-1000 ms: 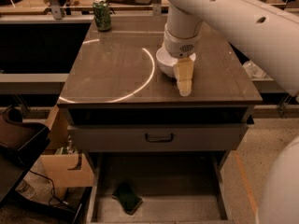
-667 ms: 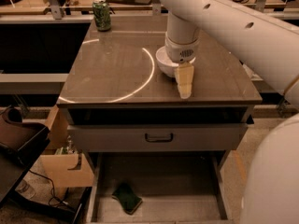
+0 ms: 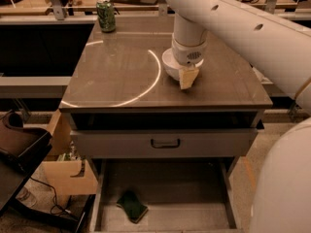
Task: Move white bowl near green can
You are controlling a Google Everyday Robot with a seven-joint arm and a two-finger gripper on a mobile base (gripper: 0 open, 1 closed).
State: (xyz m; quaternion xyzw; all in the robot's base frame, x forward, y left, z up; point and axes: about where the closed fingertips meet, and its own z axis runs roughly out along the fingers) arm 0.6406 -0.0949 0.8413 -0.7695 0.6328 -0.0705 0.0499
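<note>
The white bowl (image 3: 169, 66) sits right of centre on the brown table top (image 3: 116, 76). My gripper (image 3: 186, 79) comes down from the white arm right over the bowl's near right rim. One tan finger (image 3: 188, 76) shows in front of the rim; the other is hidden behind it. The gripper is still closing at the bowl's rim. The green can (image 3: 106, 15) stands upright at the table's far left corner, well apart from the bowl.
A bright curved reflection (image 3: 146, 89) runs across the table top. Below it are a shut drawer with a handle (image 3: 165, 143) and an open lower compartment holding a dark green object (image 3: 131, 206). Cardboard boxes (image 3: 63, 171) stand at the left. The large white arm (image 3: 252, 28) fills the right.
The gripper and the tan finger have shifted slightly down at the bowl's rim, and the bowl has moved a little left. The can has not moved.
</note>
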